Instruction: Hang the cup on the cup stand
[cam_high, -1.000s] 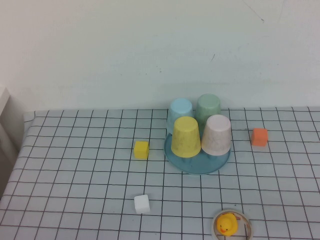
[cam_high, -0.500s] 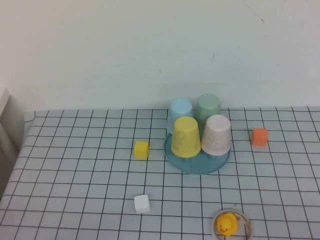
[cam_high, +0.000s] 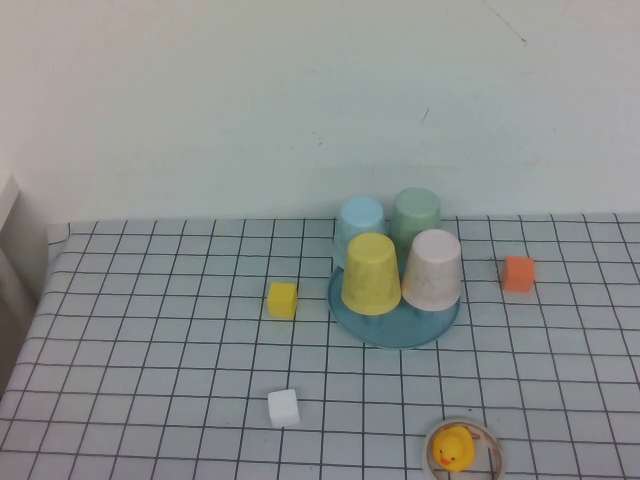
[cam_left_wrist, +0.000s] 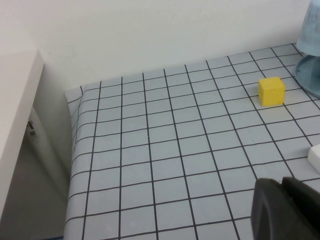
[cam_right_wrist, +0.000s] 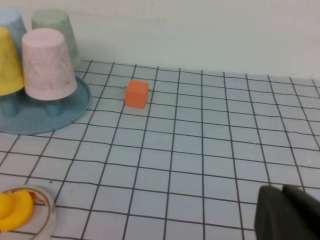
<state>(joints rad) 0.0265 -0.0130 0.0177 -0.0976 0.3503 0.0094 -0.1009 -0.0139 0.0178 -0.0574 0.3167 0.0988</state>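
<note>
The pale pink cup (cam_high: 433, 268) sits upside down on a peg of the teal cup stand (cam_high: 400, 328), at its front right; it also shows in the right wrist view (cam_right_wrist: 48, 64) on the stand (cam_right_wrist: 30, 119). A yellow cup (cam_high: 372, 273), a light blue cup (cam_high: 360, 222) and a green cup (cam_high: 416, 216) also hang on the stand. Neither arm shows in the high view. My left gripper (cam_left_wrist: 281, 184) is shut and empty, over the table's left front. My right gripper (cam_right_wrist: 283, 190) is shut and empty over the right front.
A yellow cube (cam_high: 283, 299) lies left of the stand, a white cube (cam_high: 284, 407) nearer the front, an orange cube (cam_high: 518, 273) right of the stand. A ring dish with a yellow duck (cam_high: 455, 449) is at the front edge. The table's left edge drops off (cam_left_wrist: 75, 150).
</note>
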